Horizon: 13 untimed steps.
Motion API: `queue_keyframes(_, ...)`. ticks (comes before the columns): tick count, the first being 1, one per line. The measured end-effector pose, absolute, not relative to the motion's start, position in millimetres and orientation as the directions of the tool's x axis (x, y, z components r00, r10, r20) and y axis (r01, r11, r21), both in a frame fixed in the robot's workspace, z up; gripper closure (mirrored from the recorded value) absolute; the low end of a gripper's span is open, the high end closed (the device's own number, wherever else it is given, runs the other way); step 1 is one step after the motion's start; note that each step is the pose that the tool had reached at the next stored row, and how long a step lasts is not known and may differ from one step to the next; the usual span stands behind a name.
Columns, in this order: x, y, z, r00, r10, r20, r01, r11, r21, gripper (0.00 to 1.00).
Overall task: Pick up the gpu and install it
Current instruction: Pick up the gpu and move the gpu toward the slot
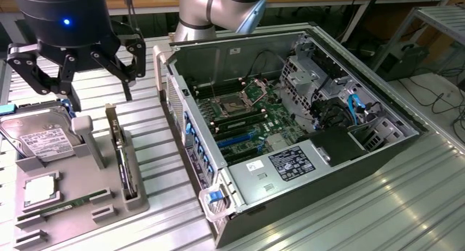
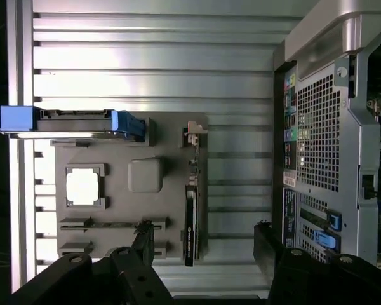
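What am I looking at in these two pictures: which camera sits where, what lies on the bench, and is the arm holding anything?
This is one robot arm with a black gripper. The exterior view is taken from off the arm; the wrist view looks down past the fingers. On the ribbed metal bench sits a grey tray holding a hard drive, a processor chip, a RAM stick and the gpu, which stands on edge. Beside the tray lies an open computer case. The fingers are spread open and hold nothing; they hang above the tray.
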State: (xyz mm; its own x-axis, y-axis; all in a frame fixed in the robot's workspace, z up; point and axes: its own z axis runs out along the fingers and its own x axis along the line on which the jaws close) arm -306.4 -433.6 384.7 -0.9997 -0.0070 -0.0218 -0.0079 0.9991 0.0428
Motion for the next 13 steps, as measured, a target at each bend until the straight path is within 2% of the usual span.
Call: queue_keyframes(13, -306.4, -436.1, 372.0, -1.000, -0.009, -0.019, -0.010, 0.999, 0.043, 0.26)
